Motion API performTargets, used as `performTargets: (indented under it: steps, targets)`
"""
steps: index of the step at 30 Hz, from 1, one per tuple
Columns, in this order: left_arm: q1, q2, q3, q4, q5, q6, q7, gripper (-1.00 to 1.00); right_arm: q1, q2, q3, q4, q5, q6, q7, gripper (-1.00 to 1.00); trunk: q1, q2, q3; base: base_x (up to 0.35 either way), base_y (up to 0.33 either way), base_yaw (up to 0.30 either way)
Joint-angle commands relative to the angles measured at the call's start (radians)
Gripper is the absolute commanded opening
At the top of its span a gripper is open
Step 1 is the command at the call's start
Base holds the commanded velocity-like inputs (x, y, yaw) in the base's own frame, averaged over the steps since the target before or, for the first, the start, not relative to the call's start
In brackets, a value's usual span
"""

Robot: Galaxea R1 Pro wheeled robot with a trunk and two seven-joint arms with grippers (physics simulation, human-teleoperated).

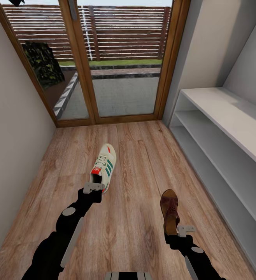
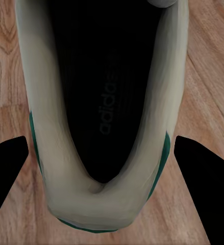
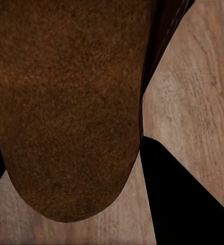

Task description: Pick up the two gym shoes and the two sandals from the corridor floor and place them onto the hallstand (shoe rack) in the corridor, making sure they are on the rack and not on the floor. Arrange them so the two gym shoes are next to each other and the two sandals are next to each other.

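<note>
Your right gripper (image 1: pixel 179 229) sits at the sandal (image 1: pixel 170 210)'s heel, its fingers (image 3: pixel 183 194) spread either side of the footbed. Farther off, your left gripper (image 1: pixel 93 188) straddles the gym shoe (image 1: pixel 103 167)'s heel, fingers (image 2: pixel 4 173) gripping it. Both are held off the corridor floor (image 1: pixel 135 163), the hallstand (image 1: pixel 221 128) to the right.

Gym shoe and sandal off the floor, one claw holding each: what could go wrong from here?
1. The left claw straddles the gym shoe's heel; its fingers hold it from both sides, so a heel-only pinch might let the toe droop or slip.
2. The right claw sits at the sandal's heel end, off-centre in the right wrist view; closing could nudge it across the corridor floor.
3. The hallstand shelves look low, so a lifted shoe could catch an edge.
</note>
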Motion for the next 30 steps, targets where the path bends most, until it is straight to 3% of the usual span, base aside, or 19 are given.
performTargets:
  steps: [1,30]
  targets:
    - [0.000,0.000,0.000,0.000,0.000,0.000,-0.001,-1.00,0.000,0.000,0.000,0.000,-0.003,0.000,-0.002,-1.00,-0.004,0.007,0.005,0.000,0.000,0.000]
    - [0.000,0.000,0.000,0.001,0.001,0.000,-0.002,-1.00,0.000,0.000,0.000,0.001,-0.003,0.000,-0.002,-1.00,-0.115,0.210,0.141,0.000,0.000,0.000]
